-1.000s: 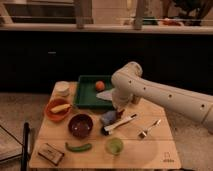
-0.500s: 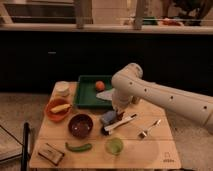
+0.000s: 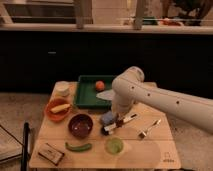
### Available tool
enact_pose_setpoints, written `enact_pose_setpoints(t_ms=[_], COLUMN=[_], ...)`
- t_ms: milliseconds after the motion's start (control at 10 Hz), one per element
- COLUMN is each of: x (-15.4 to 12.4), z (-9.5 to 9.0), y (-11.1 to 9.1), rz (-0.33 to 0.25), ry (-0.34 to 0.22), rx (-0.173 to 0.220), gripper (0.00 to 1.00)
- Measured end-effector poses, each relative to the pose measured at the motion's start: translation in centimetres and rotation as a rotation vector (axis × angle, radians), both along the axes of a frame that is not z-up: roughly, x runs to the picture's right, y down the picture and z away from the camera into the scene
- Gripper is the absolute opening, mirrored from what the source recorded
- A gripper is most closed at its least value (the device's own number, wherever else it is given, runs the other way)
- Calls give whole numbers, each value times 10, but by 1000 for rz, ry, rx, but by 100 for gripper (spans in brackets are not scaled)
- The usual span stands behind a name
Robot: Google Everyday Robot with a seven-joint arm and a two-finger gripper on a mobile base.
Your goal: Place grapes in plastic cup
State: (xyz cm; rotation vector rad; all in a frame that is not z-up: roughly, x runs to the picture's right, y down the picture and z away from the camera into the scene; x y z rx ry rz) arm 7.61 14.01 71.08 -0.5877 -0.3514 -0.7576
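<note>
Camera view shows the white arm reaching down over the pale wooden worktop (image 3: 150, 150), with the hand (image 3: 116, 121) low near its middle. The hand is nearly closed, pinching the grapes. The small dark reddish-purple bunch of grapes (image 3: 107, 130) hangs held in the hand's fingertips. The translucent pale-green round plastic cup (image 3: 114, 146) stands below the hand, near the front edge, apparently empty.

Judged step: carrying the held grapes toward the cup. The next move calls for a short carry on to the cup's narrow mouth, and a release.

Beside the hand lies a soft-looking blue-grey lump (image 3: 107, 118). Further left sits a glossy dark maroon round bowl (image 3: 80, 125). Behind the hand, a rigid green rectangular tray (image 3: 85, 95) holds a smooth orange round fruit (image 3: 100, 85).
</note>
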Motion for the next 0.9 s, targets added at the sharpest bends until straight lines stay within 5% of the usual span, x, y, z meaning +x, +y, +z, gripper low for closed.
enact_pose_setpoints(t_ms=[900], x=[-28], z=[-51], y=[39], rz=[-277], ry=[-191], rx=[-77], gripper=[10])
